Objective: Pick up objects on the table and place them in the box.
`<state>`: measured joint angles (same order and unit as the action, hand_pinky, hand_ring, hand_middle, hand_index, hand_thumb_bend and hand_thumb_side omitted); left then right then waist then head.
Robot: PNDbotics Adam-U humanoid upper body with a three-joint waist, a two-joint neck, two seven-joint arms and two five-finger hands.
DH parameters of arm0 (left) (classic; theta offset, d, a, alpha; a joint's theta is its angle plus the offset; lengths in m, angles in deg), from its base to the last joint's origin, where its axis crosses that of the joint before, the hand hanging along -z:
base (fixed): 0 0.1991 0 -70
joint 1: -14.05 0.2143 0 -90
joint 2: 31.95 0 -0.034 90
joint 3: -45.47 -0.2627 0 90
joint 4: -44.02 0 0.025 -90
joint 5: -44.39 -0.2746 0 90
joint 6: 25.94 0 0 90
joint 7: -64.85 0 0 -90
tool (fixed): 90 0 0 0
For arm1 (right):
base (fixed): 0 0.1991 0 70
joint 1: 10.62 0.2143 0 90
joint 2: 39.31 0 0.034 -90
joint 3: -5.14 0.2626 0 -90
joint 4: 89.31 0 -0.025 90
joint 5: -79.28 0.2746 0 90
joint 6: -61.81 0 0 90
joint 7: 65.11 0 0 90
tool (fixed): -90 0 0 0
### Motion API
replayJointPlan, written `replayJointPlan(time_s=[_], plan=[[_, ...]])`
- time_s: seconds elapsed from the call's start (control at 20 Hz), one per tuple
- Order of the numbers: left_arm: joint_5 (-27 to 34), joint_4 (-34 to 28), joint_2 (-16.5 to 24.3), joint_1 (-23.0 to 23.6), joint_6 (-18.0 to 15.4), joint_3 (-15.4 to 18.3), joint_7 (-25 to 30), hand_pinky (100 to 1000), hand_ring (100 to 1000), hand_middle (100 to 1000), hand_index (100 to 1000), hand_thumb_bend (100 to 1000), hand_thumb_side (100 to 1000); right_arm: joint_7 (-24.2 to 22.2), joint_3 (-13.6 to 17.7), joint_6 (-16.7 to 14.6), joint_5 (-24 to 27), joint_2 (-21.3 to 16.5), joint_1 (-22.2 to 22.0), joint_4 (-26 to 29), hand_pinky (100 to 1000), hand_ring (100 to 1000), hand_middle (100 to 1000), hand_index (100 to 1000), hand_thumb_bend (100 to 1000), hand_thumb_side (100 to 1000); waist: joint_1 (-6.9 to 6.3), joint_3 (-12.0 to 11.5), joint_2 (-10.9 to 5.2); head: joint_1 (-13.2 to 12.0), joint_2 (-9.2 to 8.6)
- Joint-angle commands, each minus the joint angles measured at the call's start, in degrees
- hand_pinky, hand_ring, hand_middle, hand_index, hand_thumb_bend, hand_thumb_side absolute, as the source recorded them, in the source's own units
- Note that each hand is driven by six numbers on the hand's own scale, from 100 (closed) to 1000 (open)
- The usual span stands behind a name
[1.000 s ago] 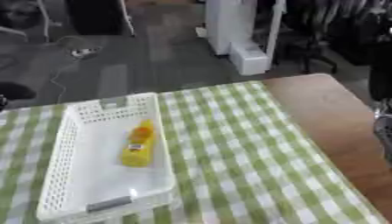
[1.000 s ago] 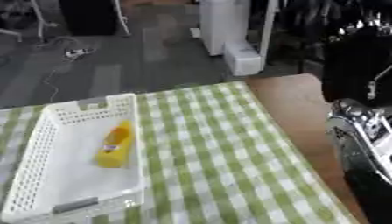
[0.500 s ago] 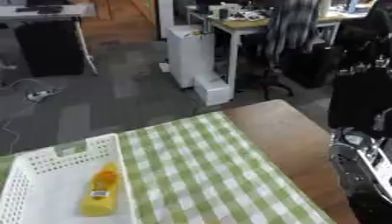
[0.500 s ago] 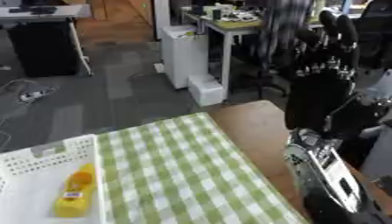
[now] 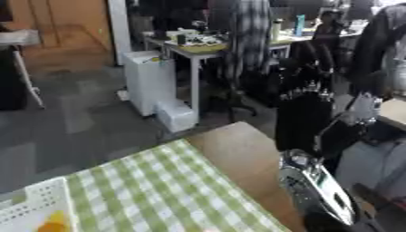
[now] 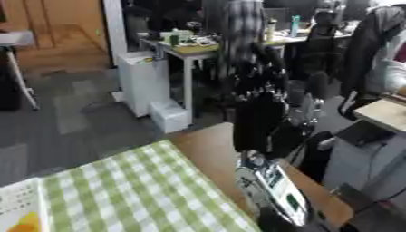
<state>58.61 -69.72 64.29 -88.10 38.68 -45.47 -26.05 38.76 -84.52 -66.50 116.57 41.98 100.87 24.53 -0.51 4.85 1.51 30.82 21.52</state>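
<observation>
The right hand (image 6: 258, 124) is raised high over the far right corner of the desk, back of the hand toward the camera, its black fingers (image 6: 252, 74) pointing straight up and spread a little, so it stands open and holds nothing; below it the silver-and-black forearm (image 6: 273, 188) runs down to the lower right edge of both views. The hand hangs well above the desk's surface and touches nothing on it. Under and to the left of the forearm lies the bare wooden corner of the desk (image 6: 208, 147), and from there the green-and-white checked cloth (image 6: 135, 190) spreads down to the lower left. At the far lower left corner a white perforated box (image 5: 40, 204) just enters the left eye view, only its far-right corner showing, and inside it sits a yellow-orange object (image 5: 51, 225), cut off by the picture's edge so its shape cannot be made out; it is well apart from the raised hand, across the whole width of the cloth. The left hand shows in neither view. Beyond the desk the room is blurred: a grey floor (image 5: 71, 122), a white cabinet (image 5: 151, 81) with a smaller white box at its foot, and behind it a table (image 5: 198, 45) carrying small things too blurred to tell, with dark chairs and hanging clothing at the right
</observation>
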Motion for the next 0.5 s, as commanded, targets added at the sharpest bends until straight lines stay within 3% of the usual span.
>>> replayJointPlan(time_s=[0.05,0.2,0.3,0.5], plan=[[0.0,-0.9,1.6,-0.7,-0.2,0.4,0.0,682,683,904,906,177,675,0.0,0.2,-0.2,-0.4,-0.7,0.4,0.8,346,607,712,749,458,826,0.11,0.1,-0.41,-1.1,-0.55],[0.0,-0.9,1.5,-0.7,-0.1,0.4,0.0,682,682,904,906,178,675,-0.2,0.0,-0.4,-0.5,-0.7,0.2,0.8,343,606,712,749,460,823,0.06,0.0,-0.47,-7.8,-0.49],[0.0,-0.9,1.5,-0.7,-0.1,0.4,0.0,682,682,904,906,178,675,-0.3,-0.3,-0.2,-0.3,-0.6,0.2,0.8,339,605,713,751,460,822,0.04,0.0,-0.46,-10.7,-0.17],[-0.1,-0.9,1.5,-0.7,0.0,0.4,0.0,682,682,904,906,179,674,-1.0,-0.4,-0.3,0.1,-0.5,0.1,0.8,338,603,711,750,458,818,0.05,-0.1,-0.40,-13.4,0.95]])
